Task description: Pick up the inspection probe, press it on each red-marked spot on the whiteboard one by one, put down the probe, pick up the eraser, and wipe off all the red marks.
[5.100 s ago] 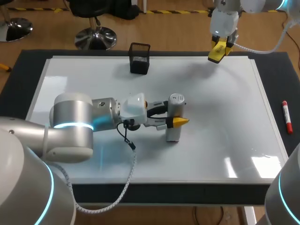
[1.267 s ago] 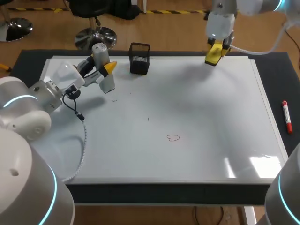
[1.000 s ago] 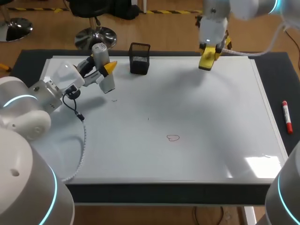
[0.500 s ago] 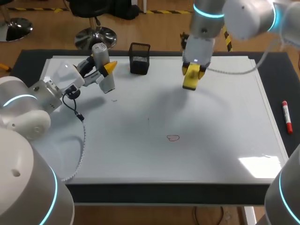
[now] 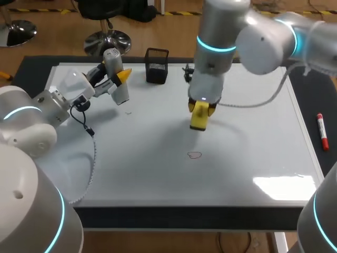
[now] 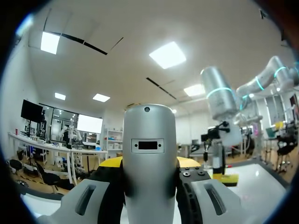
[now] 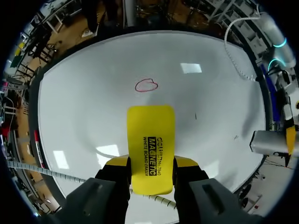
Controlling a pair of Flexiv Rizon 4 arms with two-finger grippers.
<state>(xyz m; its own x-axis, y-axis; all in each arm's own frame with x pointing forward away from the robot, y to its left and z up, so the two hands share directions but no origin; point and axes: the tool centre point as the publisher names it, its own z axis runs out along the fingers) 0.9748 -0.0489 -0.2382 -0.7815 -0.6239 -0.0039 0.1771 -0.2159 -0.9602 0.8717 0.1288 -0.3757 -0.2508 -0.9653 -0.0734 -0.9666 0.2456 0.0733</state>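
Right gripper (image 5: 199, 113) had its two yellow-tipped fingers closed against the long sides of the yellow eraser (image 7: 150, 135). The eraser stuck out ahead of them, its rear end in plain view between the finger housings. It hung over the middle of the whiteboard (image 5: 247, 153), clear of the surface. Just ahead of the eraser's free end, apart from it, lay the red mark (image 7: 146, 85), a small closed loop drawn on the board. In the head view it sat nearer the front edge than the gripper did. Two faint dark specks (image 5: 167, 133) also showed on the board, too small to make out.

Left gripper (image 5: 117, 80) was clamped on the grey probe (image 6: 149, 154) near the board's back left corner, holding it roughly upright with a slight tilt. Its wrist view showed only the probe's rounded upper part, with the yellow fingertips partly covered behind it and the lower tip cut off. In the head view the tip was held well above the board.

Beside the probe, at the back edge, stood a black mesh pen holder (image 5: 156, 65). Its inside was dark and its contents could not be made out. A red marker (image 5: 321, 132) lay on the dark bench (image 5: 310, 89) just right of the whiteboard's frame.
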